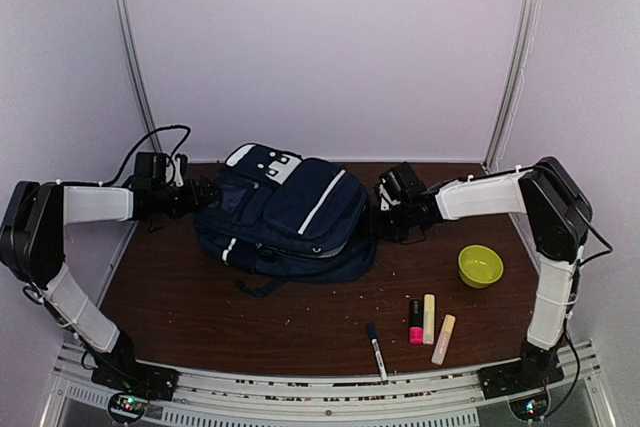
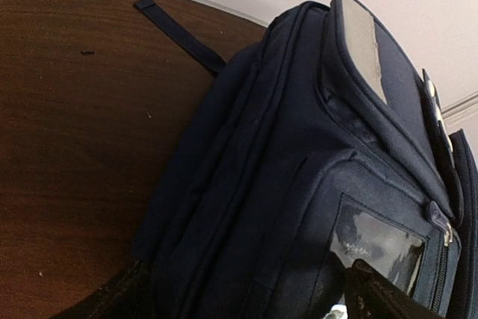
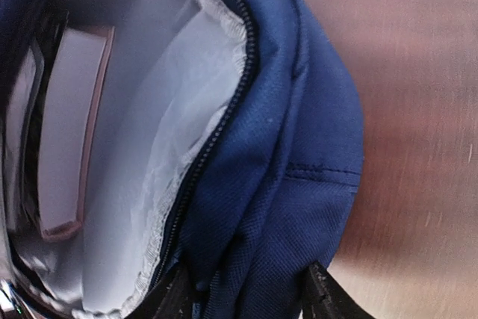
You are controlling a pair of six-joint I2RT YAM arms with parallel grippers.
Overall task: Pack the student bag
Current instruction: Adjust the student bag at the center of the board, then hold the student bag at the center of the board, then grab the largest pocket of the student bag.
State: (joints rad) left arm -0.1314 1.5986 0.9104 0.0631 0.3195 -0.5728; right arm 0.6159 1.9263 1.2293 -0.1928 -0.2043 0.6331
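The student bag (image 1: 290,212) lies in the middle of the tabletop (image 1: 200,307), toward the far wall. We see the right pincer (image 3: 246,295) half open at the blue rim of its unzipped compartment, while the left pincer (image 2: 243,300) stands spread wide against the bag's opposite side.

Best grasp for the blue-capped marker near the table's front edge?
Pinch the white barrel of the marker at mid-length, coming straight down from above, with the jaws across its width. It lies flat and alone on the table, clear of the three highlighters to its right, so both long sides look free.
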